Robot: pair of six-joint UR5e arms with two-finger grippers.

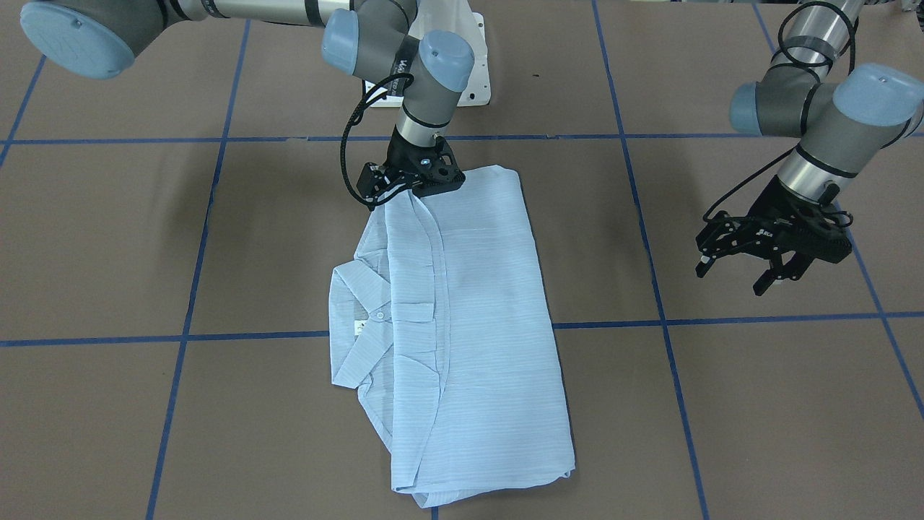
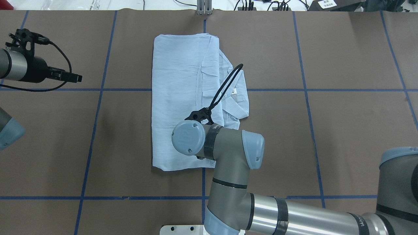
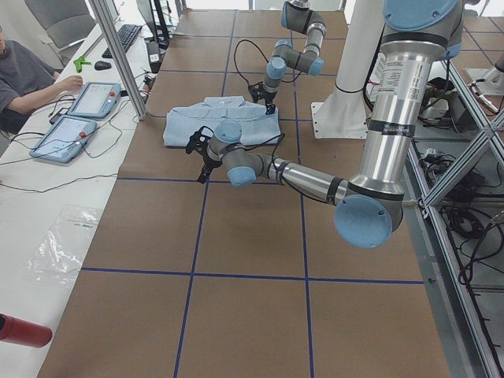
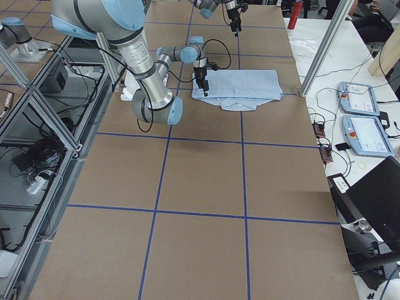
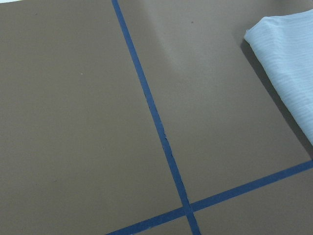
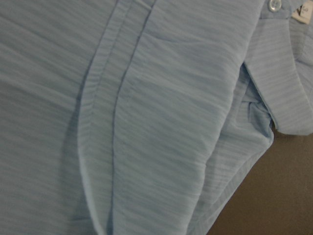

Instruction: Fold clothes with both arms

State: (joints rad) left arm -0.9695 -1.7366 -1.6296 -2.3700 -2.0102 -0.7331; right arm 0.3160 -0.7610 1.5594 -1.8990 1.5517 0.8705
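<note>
Now the folded shirt (image 1: 469, 310) lies on the tabletop (image 1: 722, 404), long axis pointing away from the robot. The right end effector (image 1: 422, 182) is at its near edge, and it is open. The left end effector (image 1: 736, 278), spread, hangs well aside.

Robot lab: tape-gridded table (image 3: 252, 236), teach pendants (image 3: 96, 99)

Embossed logo on my right arm's (image 2: 228, 169) joint cap (image 2: 187, 137) reads like UR. White lettering on my left gripper (image 1: 728, 283) and the neck tag (image 6: 303, 11): too small to read.
</note>
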